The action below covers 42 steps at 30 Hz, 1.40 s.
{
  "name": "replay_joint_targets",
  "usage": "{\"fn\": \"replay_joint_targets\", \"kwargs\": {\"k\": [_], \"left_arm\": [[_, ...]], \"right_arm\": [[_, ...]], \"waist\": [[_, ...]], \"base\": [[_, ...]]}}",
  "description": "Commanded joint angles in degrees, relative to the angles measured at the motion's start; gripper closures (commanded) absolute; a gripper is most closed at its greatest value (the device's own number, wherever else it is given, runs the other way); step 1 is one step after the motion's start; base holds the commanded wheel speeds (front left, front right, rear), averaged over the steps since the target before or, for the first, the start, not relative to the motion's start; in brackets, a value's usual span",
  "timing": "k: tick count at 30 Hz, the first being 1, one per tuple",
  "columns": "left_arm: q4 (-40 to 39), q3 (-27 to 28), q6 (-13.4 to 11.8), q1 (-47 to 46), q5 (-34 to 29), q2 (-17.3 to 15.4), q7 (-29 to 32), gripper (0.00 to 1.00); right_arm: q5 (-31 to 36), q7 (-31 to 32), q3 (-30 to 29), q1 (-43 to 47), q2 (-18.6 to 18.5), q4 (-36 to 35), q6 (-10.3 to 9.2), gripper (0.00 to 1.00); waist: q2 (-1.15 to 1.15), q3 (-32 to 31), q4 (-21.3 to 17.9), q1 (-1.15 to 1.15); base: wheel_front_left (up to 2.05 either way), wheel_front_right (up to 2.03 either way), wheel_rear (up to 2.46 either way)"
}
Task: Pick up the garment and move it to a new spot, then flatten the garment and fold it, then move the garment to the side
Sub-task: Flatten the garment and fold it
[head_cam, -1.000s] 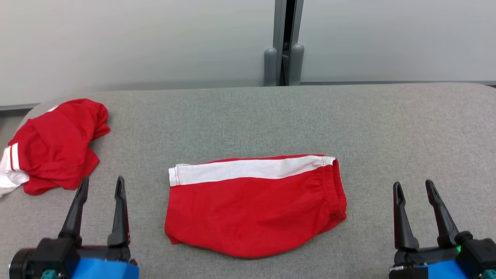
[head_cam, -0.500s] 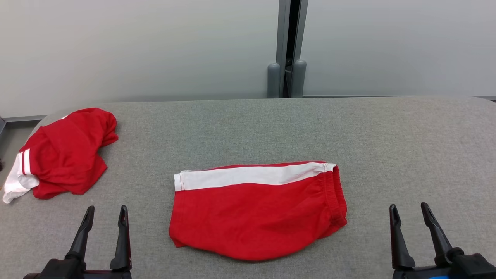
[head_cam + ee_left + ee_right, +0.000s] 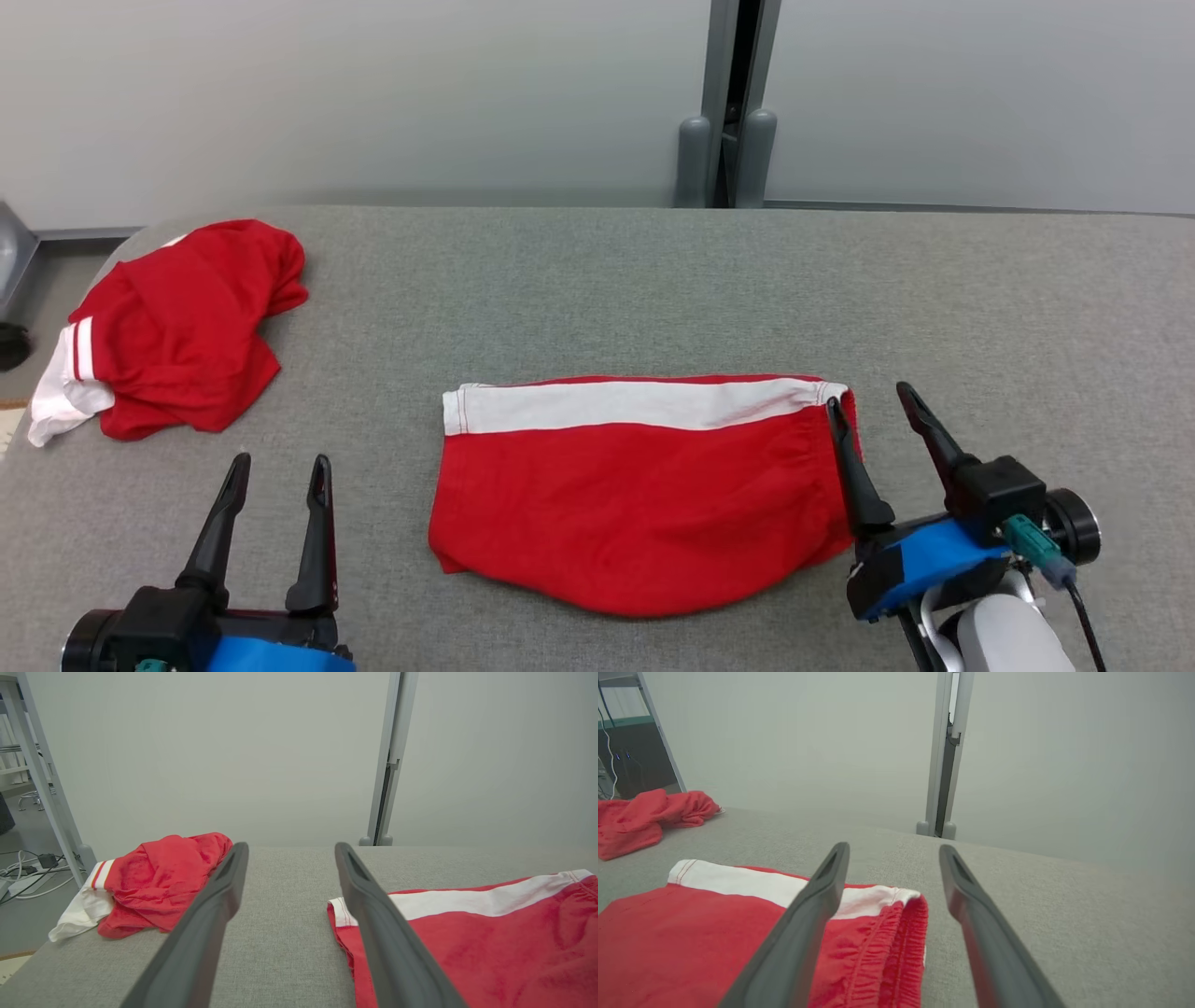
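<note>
Leftmost, a crumpled red garment [image 3: 177, 327] with white trim sits heaped near the rounded left corner of a grey fabric-covered tabletop [image 3: 597, 280], its white cuff close to the edge. It looks set aside, out of the working area.

Just right of it, low in the head view, the left gripper [image 3: 282, 459] hovers over bare tabletop. Its fingers [image 3: 316, 523] are spread wide with nothing between them, apparently waiting.

At the centre lie the red shorts [image 3: 635, 504], the garment in hand. They are flat and folded double, with a white stripe [image 3: 635, 406] along the far edge and the gathered elastic waistband [image 3: 822, 467] at the right end. Folding appears finished, so carrying them to the side is probably what remains.

At that right end, the right gripper [image 3: 867, 395] straddles the waistband. Its fingers [image 3: 850, 467] are wide apart, one over the red cloth and one over bare tabletop, gripping nothing. This placement suggests it is lining up to pinch the stacked layers. Whether the near finger touches the fabric cannot be told.

Further right, the tabletop is open, giving generous room to slide or carry the shorts. The far edge meets a pale wall.
</note>
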<state>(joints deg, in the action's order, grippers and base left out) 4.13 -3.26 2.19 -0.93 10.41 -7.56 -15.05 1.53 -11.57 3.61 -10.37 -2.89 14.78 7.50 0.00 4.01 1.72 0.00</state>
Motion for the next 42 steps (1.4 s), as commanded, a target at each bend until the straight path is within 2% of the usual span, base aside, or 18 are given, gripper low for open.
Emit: {"fn": "replay_joint_targets", "kwargs": {"k": [1,11,16,21,22,23,24,32,36,42], "left_arm": [[0.10,0.35,0.52,-1.21,-0.56,0.25,-0.18,0.00],[0.47,1.62,2.16,-2.90,-1.73,2.09,-0.18,0.00],[0.76,2.30,2.67,-3.03,-2.29,2.70,-0.17,0.00],[0.99,2.45,3.16,-3.52,-2.75,3.19,-0.18,0.00],[1.07,2.46,3.27,-3.59,-2.86,3.27,-0.17,0.00],[1.11,2.49,3.32,-3.68,-2.97,3.35,-0.18,0.00],[1.15,2.55,3.36,-3.74,-2.96,3.42,-0.18,0.00],[1.04,3.52,3.78,-2.76,-3.45,3.76,-0.17,0.00],[0.81,3.98,3.83,-2.02,-3.57,3.94,-0.18,0.00],[0.57,4.29,4.00,-1.45,-3.65,4.17,-0.17,0.00]], "right_arm": [[0.39,0.91,-0.37,-1.71,0.00,2.95,-0.02,0.00],[1.66,1.88,-5.15,-4.61,-0.01,20.51,-0.02,0.00],[-1.72,1.58,-4.27,-5.16,0.00,26.48,-0.02,0.00],[-5.40,0.66,-0.68,-5.98,0.10,30.21,-0.01,0.00],[-6.47,0.54,0.23,-6.18,0.18,30.81,0.00,0.08],[-7.45,0.59,0.96,-6.45,0.18,31.38,0.00,0.83],[-8.29,0.53,1.71,-6.71,0.20,31.87,0.01,1.00],[-8.43,-1.36,-0.44,-9.07,-0.36,32.72,-0.03,1.00],[-8.17,-1.19,-3.66,-9.32,-3.49,32.13,-0.03,1.00],[-9.26,1.28,-8.79,-6.55,-10.16,30.00,-0.03,1.00]], "waist": [[0.00,1.03,1.11,0.00],[0.00,3.19,3.32,0.00],[0.00,3.28,3.16,0.00],[0.00,3.16,2.87,0.00],[0.00,3.11,2.85,0.00],[0.00,3.07,2.83,0.00],[0.00,3.02,2.78,0.00],[0.00,2.58,1.82,0.00],[0.00,2.27,1.04,0.00],[0.00,1.96,-0.07,0.00]], "base": [[0.00,0.00,0.00],[0.00,0.00,0.00],[0.00,0.00,0.00],[0.00,0.00,0.00],[0.00,0.00,0.00],[0.00,0.00,0.00],[0.00,0.00,0.00],[0.00,0.00,0.00],[0.00,0.00,0.00],[0.00,0.00,0.00]]}}
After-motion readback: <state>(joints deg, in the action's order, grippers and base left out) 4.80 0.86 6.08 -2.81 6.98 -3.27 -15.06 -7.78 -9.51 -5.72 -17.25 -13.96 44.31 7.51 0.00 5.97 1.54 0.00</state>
